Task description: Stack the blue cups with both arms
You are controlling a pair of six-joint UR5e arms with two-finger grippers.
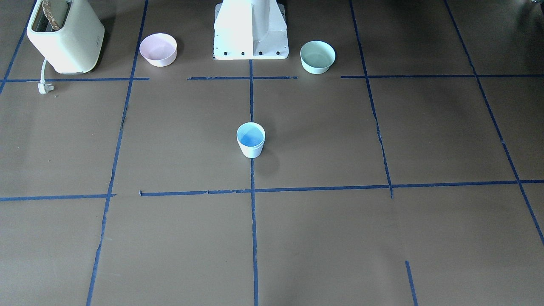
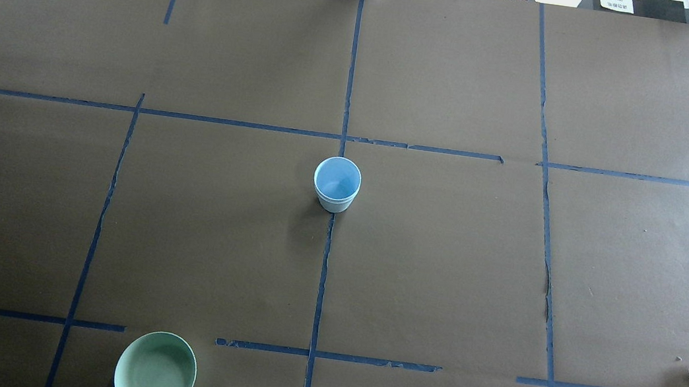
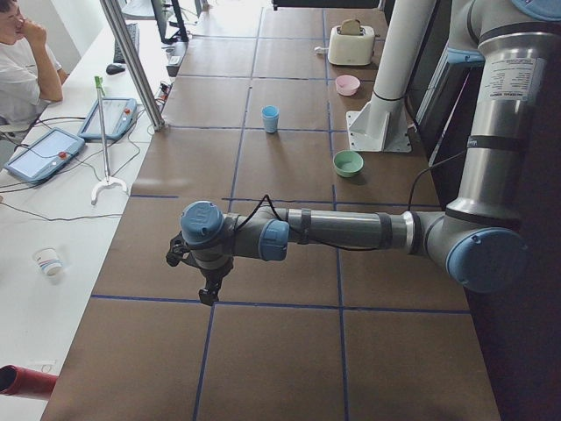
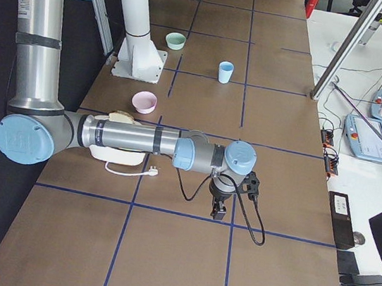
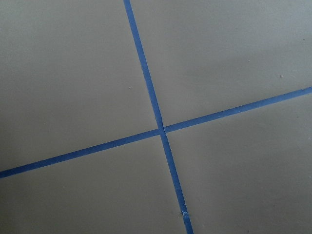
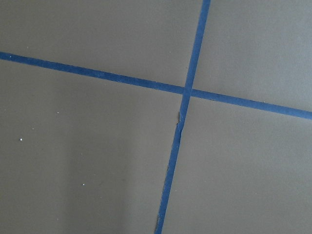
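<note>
One pale blue cup shape (image 1: 250,139) stands upright on the centre tape line, also in the overhead view (image 2: 337,184) and both side views (image 3: 270,118) (image 4: 225,72). I cannot tell whether a second cup is nested in it; no other blue cup shows. My left gripper (image 3: 209,294) hangs far from the cup over the table's left end. My right gripper (image 4: 218,213) hangs over the right end. Each shows only in a side view, so I cannot tell if it is open or shut. Both wrist views show only brown paper and crossed blue tape.
A pink bowl (image 1: 158,49) and a mint-green bowl (image 1: 317,57) flank the white pedestal (image 1: 250,29). A cream toaster (image 1: 66,36) with its loose plug (image 1: 44,88) stands beyond the pink bowl. An operator (image 3: 22,61) sits across the table.
</note>
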